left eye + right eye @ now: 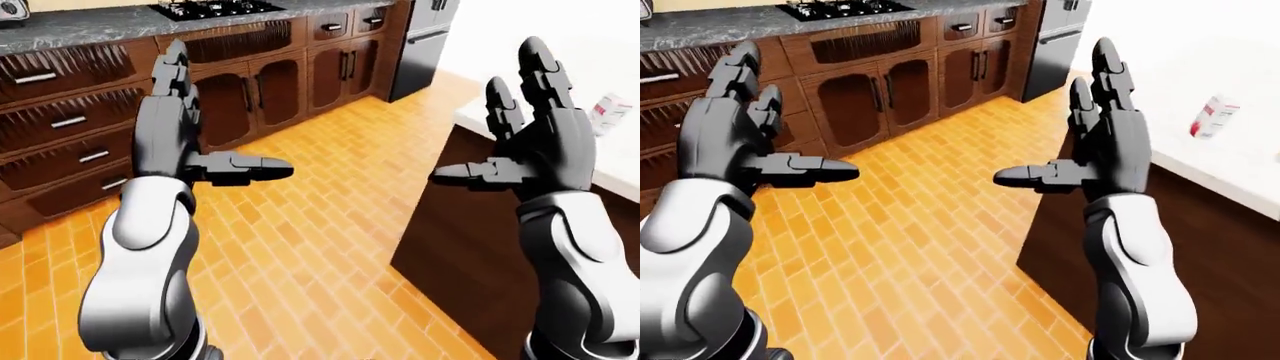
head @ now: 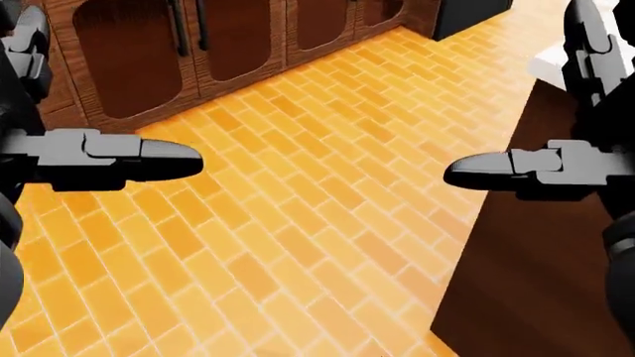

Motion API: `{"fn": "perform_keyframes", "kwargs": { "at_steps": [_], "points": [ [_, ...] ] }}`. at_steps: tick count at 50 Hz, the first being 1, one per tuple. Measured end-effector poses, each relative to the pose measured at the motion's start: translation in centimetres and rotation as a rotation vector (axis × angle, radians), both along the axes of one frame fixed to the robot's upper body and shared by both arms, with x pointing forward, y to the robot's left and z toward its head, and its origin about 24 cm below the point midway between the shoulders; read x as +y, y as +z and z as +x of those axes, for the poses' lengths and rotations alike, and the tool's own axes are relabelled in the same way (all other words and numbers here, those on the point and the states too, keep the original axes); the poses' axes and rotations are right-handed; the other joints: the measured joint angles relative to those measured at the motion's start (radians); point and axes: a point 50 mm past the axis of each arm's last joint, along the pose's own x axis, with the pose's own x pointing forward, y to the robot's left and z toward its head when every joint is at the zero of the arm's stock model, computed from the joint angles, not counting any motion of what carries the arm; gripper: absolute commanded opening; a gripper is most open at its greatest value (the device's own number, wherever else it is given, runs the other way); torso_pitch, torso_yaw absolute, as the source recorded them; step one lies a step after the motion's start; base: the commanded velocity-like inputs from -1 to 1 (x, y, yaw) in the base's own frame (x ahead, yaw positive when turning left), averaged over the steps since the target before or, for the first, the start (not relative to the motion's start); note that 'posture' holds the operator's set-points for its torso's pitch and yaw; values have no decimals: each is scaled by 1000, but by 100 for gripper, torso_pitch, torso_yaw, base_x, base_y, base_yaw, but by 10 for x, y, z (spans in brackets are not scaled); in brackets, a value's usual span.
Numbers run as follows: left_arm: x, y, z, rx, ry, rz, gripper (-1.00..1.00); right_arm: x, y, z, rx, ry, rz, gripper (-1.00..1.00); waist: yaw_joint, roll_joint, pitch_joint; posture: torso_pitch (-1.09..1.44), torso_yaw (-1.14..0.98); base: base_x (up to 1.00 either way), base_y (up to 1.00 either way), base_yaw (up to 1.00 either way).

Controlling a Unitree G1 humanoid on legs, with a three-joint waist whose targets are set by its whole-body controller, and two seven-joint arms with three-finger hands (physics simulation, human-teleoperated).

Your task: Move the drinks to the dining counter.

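Far left of the scene: a run of dark wood cabinets with drawers and arched doors under a grey stone countertop; a black gas cooktop is set into it. Further right along the same wall stands a dark refrigerator.

Left hand: raised in the left of the left-eye view, forearm dark grey, palm turned inward toward the other hand. Fingers point up and are spread fully open; the thumb juts out sideways to the right. It holds nothing.

Between the two hands: orange brick-pattern floor.

Right hand: raised at about the same height, mirrored pose, palm inward. Fingers extended upward, thumb pointing left toward the left hand. Wide open, nothing in its grasp.

Right of the scene: a dining counter with a white top and dark brown side panel, running along the right edge of the eye views. On the white top lies a small drink carton, white with pink-red print, tilted. The carton sits to the right of the right hand and further away, well apart from the fingers; no contact. In the left-eye view the right hand partly covers the carton. No other drink can be made out.
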Motion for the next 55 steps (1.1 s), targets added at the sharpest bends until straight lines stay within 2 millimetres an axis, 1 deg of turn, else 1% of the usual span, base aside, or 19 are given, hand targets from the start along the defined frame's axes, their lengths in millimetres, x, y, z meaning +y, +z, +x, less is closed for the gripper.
{"fn": "perform_keyframes", "kwargs": {
  "at_steps": [4, 6, 7, 9, 11, 16, 19, 21, 23, 25, 31, 34, 36, 38, 46, 48, 50, 51, 55],
  "points": [
    [0, -2, 1, 9, 1, 1, 100, 2, 0, 0, 0, 10, -3, 100, -10, -40, 5, 0, 0, 0, 0, 100],
    [-1, 0, 1, 0, -6, 2, 100, 1, 2, -1, -7, 6, -8, 100, -20, -69, -11, 0, 0, 0, 0, 100],
    [-4, -2, 1, 7, -20, 2, 100, -2, 1, -1, -6, -6, -7, 100, -27, -57, -10, 0, 0, 0, 0, 100],
    [-7, -6, 1, 24, -38, 11, 100, -4, -2, -1, 10, -22, 1, 100, -20, -54, -7, 0, 0, 0, 0, 100],
    [-7, -7, 2, 29, -42, 12, 100, -5, -3, 0, 18, -26, 0, 100, -18, -37, -13, 0, 0, 0, 0, 100],
    [-7, -1, 0, -5, -39, 12, 100, -4, -1, -1, 8, -21, -2, 100, -31, 38, -6, 0, 0, 0, 0, 100],
    [-8, 1, 0, -13, -41, 13, 100, -4, 0, -1, 0, -20, 2, 100, -27, 90, -18, 0, 0, 0, 0, 100],
    [-5, -4, 2, 15, -23, 9, 100, 0, -3, 1, 14, 3, 7, 100, -6, 81, -10, 0, 0, 0, 0, 100],
    [-1, -8, 2, 35, -2, 4, 100, 3, -5, 1, 28, 25, 3, 100, 11, 73, -16, 0, 0, 0, 0, 100],
    [-2, -7, 2, 32, -2, 4, 100, 3, -6, 1, 32, 25, 3, 100, 15, 46, -19, 0, 0, 0, 0, 100],
    [-2, -2, -1, 2, -9, 6, 100, 1, 0, -2, -7, 9, -4, 100, -10, -19, 3, 0, 0, 0, 0, 100],
    [-4, 0, -1, -4, -16, 6, 100, 1, 2, -3, -16, 7, -8, 100, -22, -69, -12, 0, 0, 0, 0, 100],
    [-7, -5, 0, 19, -36, 7, 100, -3, -2, -3, 1, -9, -2, 100, -24, -65, 4, 0, 0, 0, 0, 100],
    [-8, -8, 1, 37, -45, 8, 100, -4, -6, -2, 19, -17, 0, 100, -14, -60, -2, 0, 0, 0, 0, 100],
    [-8, -4, -1, -1, -46, 10, 100, -5, -8, 0, 22, -16, 10, 100, -34, 59, -15, 0, 0, 3, 0, 83],
    [-4, -4, -2, 0, -23, 6, 100, 0, -9, 2, 35, 4, -7, 100, -36, 98, -21, 0, 0, 52, 0, 0],
    [0, -6, -1, 12, -5, 5, 100, 3, -10, 1, 40, 20, -8, 100, -37, 75, 4, 0, 0, 89, 0, 0],
    [2, -7, -1, 20, 6, 2, 100, 5, -11, 1, 39, 29, -12, 100, -37, 68, 8, 0, 0, 100, 0, 0],
    [-1, -6, -1, 15, -4, 6, 100, 0, -3, -2, -3, 10, -14, 100, -36, 52, -11, 0, 0, 100, 0, 0]
  ]
}}
